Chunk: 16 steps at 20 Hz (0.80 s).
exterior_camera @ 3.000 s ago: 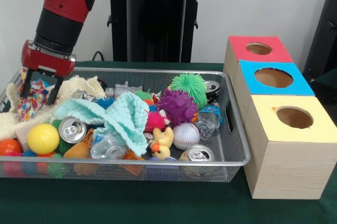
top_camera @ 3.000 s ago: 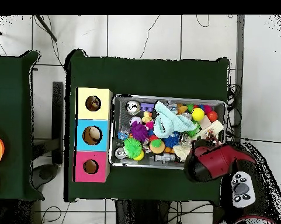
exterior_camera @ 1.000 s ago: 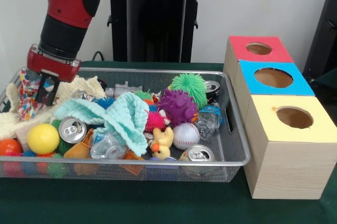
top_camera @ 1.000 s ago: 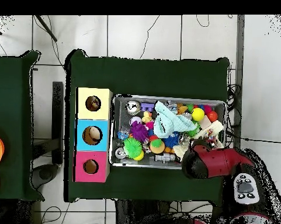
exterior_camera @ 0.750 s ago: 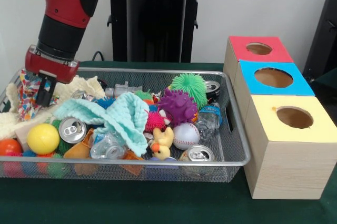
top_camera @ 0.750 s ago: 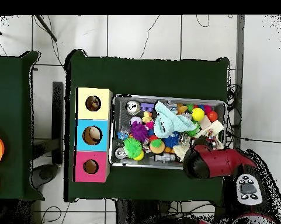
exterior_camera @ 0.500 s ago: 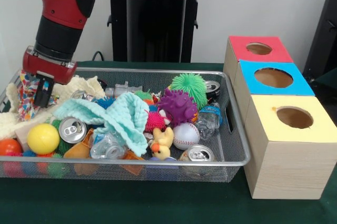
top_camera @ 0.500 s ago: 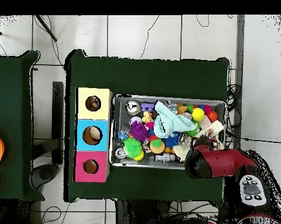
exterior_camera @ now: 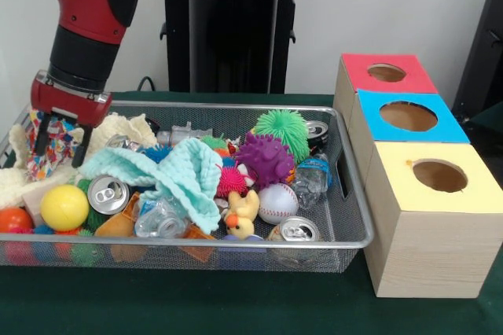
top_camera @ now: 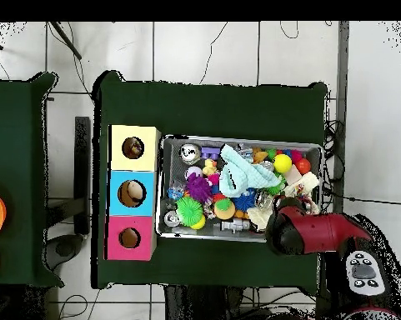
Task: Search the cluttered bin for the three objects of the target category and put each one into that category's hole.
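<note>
Between the open claw (exterior_camera: 57,144) fingers sits the patterned cloth (exterior_camera: 49,149).

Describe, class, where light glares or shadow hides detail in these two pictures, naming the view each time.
Front view: even room light; small bright glints on the silver can tops and the wire bin's rim; the holes of the red box, blue box and yellow box show tan inside. Overhead view: the green table cloth reads flat and dark, the pale floor looks washed out, and the bin's contents are small but can be told apart.
</note>
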### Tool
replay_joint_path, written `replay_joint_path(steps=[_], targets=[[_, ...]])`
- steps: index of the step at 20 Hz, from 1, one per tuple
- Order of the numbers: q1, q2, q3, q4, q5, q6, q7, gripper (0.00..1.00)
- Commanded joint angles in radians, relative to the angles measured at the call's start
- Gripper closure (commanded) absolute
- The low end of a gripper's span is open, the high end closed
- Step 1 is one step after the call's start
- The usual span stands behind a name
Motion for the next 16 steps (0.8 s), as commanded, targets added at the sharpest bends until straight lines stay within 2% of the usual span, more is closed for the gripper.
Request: replay_joint_path(steps=[1,10,16], targets=[[-0.015,0.0,0.11,0.032,0.04,0.048,0.05,0.0],[0.015,0.0,0.048,0.045,0.075,0.083,0.088,0.0],[-0.029,-0.025,0.027,0.11,0.068,0.086,0.073,0.0]])
